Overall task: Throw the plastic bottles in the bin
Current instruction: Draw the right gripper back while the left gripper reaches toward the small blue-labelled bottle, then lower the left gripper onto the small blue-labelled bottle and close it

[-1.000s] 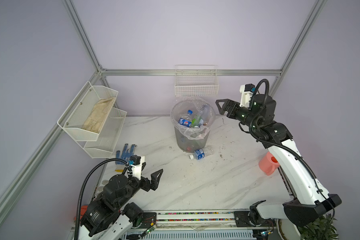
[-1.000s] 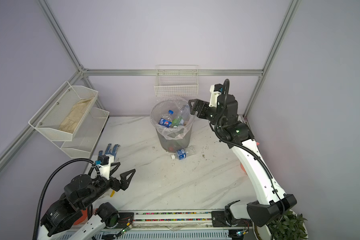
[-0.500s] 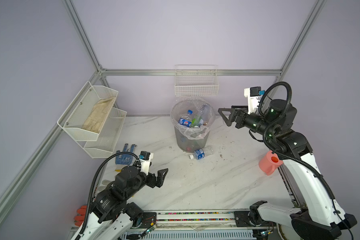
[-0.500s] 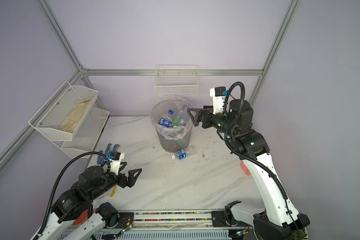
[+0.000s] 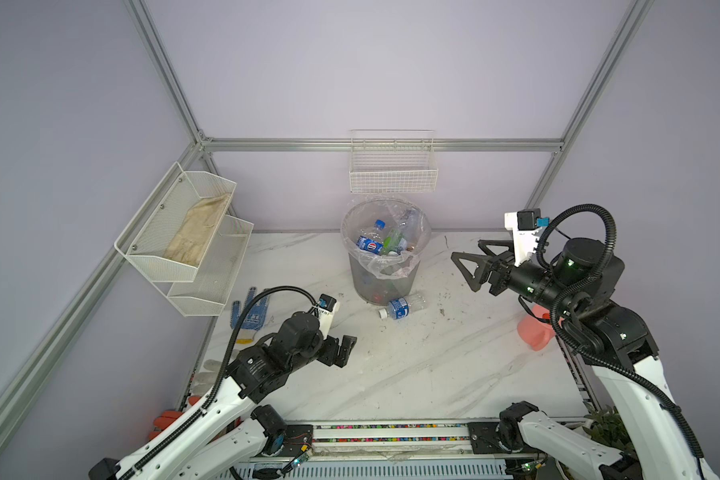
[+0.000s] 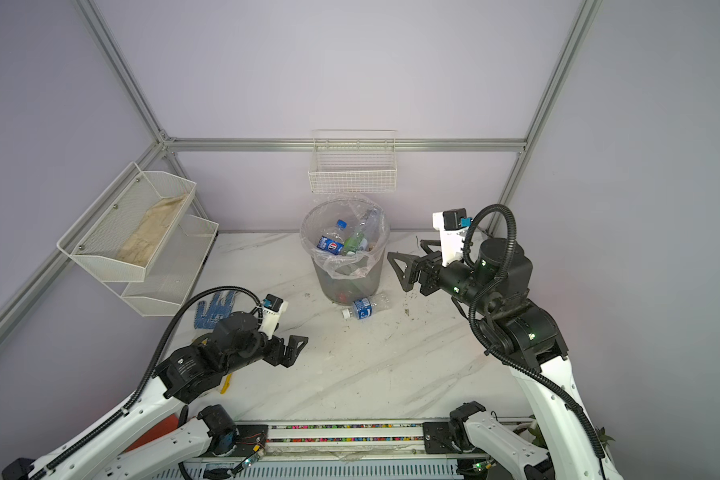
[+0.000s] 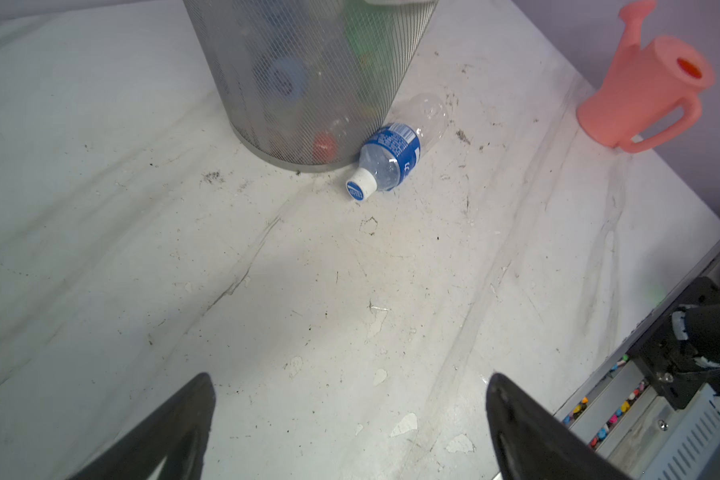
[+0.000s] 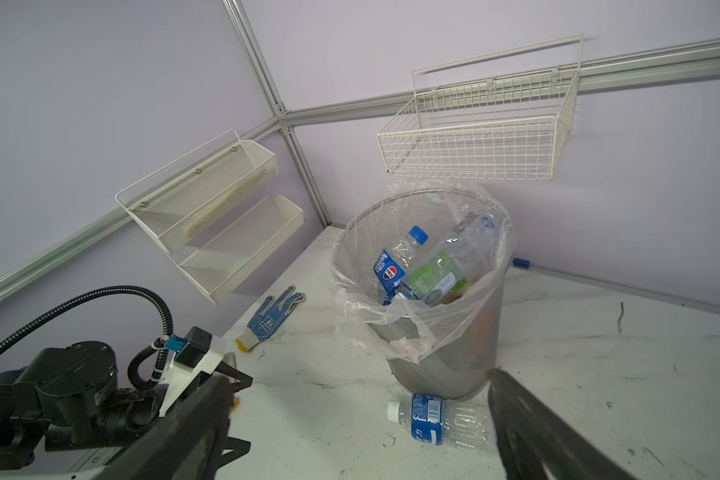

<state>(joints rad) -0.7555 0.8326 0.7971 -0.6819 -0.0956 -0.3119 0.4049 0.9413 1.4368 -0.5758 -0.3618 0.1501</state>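
Left tool (image 5: 344, 351): jaws stood wide, empty, above the table (image 5: 412, 374).
Right tool (image 5: 466, 249): jaws stood wide, empty, raised, tips pointed toward the bin (image 5: 362, 282).
Loose bottle (image 5: 400, 307): lay on its side ahead of the left tool, well apart from it, touching the bin's foot.
Other bottles (image 5: 371, 244): were heaped inside the bin, ahead of the right tool.

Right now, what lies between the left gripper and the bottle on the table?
Nothing: the left wrist view shows only bare tabletop between left gripper and bottle.
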